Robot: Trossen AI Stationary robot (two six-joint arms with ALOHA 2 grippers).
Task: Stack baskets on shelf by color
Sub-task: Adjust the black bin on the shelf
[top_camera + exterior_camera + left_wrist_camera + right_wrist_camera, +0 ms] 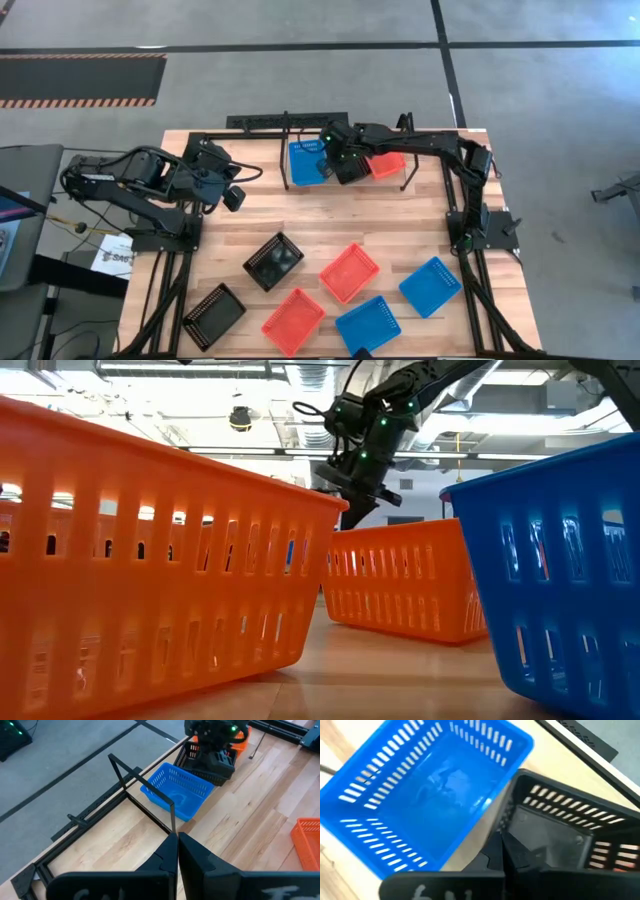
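Note:
The shelf (286,150) stands along the table's far edge, and its black rods (172,815) also show in the left wrist view. A blue basket (303,163) sits on it by its bottom, with a black basket (570,835) right beside it and a red-orange basket (388,165) farther right. My right gripper (502,851) is over the black basket, shut on it. My left gripper (178,851) hovers shut near the table's left side, holding nothing. Several more baskets lie on the near half of the table. My right gripper pinches the black basket's side wall (509,822), the wall that faces the blue basket (427,795). It comes from above, pointing down. The gripper itself hides part of the basket's bottom, so I cannot tell whether it rests on the shelf.
On the near tabletop lie two black baskets (273,261) (214,315), two red-orange ones (349,272) (292,320) and two blue ones (367,325) (430,286). Bare planks stretch between these and the shelf. The arm frames' black bars run along both table sides.

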